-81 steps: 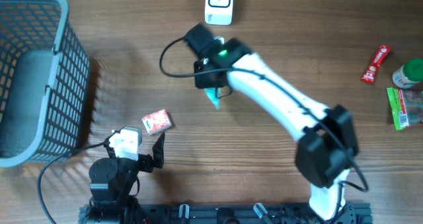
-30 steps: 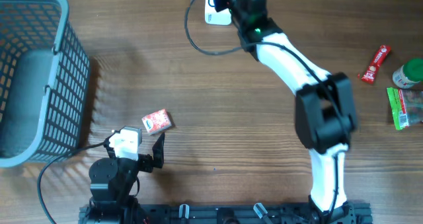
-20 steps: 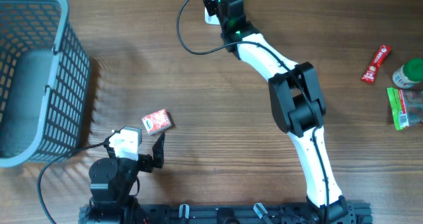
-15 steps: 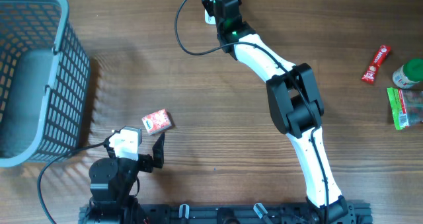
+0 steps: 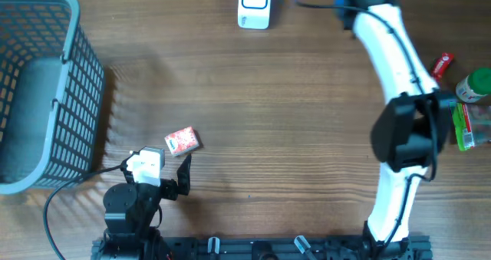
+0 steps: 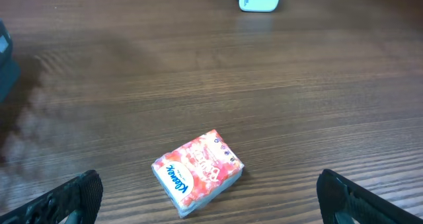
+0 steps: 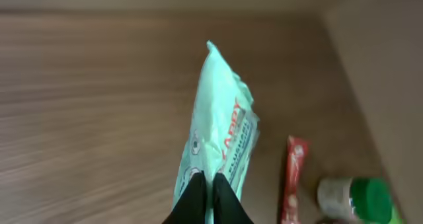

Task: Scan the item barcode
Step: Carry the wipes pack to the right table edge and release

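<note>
Altogether one scanner (image 5: 254, 3), one mint packet (image 7: 221, 138), one basket (image 5: 90, 99).

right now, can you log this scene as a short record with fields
left gripper: open, empty, facing the tissue pack
right gripper: shut on a pale green packet, gripped at one end
scanner: far edge, middle, nothing held at it
basket: left side
right side: red sachet, green-capped bottle, green snack bag
</note>
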`<state>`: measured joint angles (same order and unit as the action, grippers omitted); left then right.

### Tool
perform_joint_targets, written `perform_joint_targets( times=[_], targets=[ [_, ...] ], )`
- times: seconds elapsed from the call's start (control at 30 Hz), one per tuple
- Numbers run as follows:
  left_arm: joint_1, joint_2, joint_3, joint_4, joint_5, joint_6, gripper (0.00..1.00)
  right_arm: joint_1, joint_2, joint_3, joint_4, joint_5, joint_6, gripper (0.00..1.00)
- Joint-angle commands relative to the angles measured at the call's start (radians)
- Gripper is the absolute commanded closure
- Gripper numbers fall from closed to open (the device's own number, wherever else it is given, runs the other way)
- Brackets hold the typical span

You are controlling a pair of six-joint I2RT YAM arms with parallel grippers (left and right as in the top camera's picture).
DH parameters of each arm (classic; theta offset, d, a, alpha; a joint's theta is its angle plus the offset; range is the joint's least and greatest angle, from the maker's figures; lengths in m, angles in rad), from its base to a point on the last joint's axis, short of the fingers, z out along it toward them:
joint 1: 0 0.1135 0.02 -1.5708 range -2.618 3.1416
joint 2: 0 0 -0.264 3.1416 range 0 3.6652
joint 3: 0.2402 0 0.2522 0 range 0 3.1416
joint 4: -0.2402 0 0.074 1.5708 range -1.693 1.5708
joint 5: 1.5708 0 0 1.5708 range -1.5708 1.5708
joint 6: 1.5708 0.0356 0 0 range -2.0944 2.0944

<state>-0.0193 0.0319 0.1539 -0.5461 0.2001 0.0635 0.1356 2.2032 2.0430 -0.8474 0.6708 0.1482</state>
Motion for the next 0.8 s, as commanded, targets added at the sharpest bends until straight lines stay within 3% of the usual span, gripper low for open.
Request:
perform_joint_targets(
  times=[0.0,0.2,0.23,0.27,0.3,0.33,0.47,0.57,0.7,0.77],
  targets=[
    [0.005,-0.006,-0.005,0.003,0.009,0.011,0.00,-0.139,0.021,-0.131,0.071,-0.081,0.122,0.95],
    [0.005,-0.006,-0.005,0.003,0.009,0.011,0.00,-0.350,0.023,-0.356,0.211,-0.137,0.171,0.95],
    [0.005,-0.006,-0.005,0.003,0.009,0.011,0.00,-0.381,0.023,-0.370,0.199,-0.148,0.195,0.92],
    [0.005,-0.006,-0.005,0.003,0.009,0.011,0.00,-0.404,0.022,-0.369,0.180,-0.178,0.197,0.70],
    [0.005,-0.006,-0.005,0.003,0.009,0.011,0.00,-0.419,0.008,-0.354,0.145,-0.230,0.192,0.20],
    [0.005,-0.006,-0.005,0.003,0.009,0.011,0.00,-0.421,-0.028,-0.328,0.097,-0.316,0.192,0.00],
    [0.005,-0.006,-0.005,0.003,0.009,0.011,0.00,-0.317,-0.216,-0.298,0.000,-0.730,0.192,0.00],
    [0.005,-0.006,-0.005,0.003,0.009,0.011,0.00,-0.140,-0.293,-0.299,-0.092,-1.043,0.192,0.00],
    [0.005,-0.006,-0.005,0.003,0.009,0.011,0.00,0.129,-0.275,-0.419,-0.163,-1.072,0.162,0.01],
    [0.005,-0.006,-0.005,0.003,0.009,0.011,0.00,0.278,-0.275,-0.537,-0.107,-1.172,0.136,0.01]
  ],
)
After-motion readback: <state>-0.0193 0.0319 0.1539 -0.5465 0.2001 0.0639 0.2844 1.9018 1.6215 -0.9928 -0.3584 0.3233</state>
